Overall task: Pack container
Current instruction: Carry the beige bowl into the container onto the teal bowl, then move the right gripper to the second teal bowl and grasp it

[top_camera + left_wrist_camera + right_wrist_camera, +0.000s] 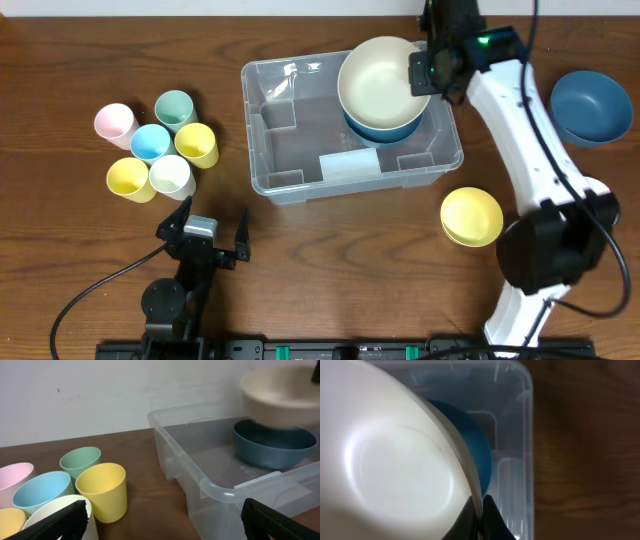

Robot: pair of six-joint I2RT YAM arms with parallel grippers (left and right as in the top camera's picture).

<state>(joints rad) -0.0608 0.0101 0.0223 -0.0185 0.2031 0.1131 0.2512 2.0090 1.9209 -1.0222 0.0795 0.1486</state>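
Observation:
The clear plastic container (290,150) sits mid-table with a white label (348,165) inside; it also shows in the left wrist view (200,475) and the right wrist view (520,450). A dark blue bowl (385,130) lies in its right end and shows in both wrist views (272,450) (477,445). My right gripper (420,72) is shut on the rim of a cream bowl (380,80) and holds it above the blue bowl; the pinch shows in the right wrist view (480,510). My left gripper (205,235) is open and empty in front of the container.
Several cups stand left of the container: pink (114,122), green (175,108), blue (150,142), two yellow (197,144) (130,179) and white (171,176). A second dark blue bowl (590,107) sits far right. A yellow bowl (471,216) sits front right.

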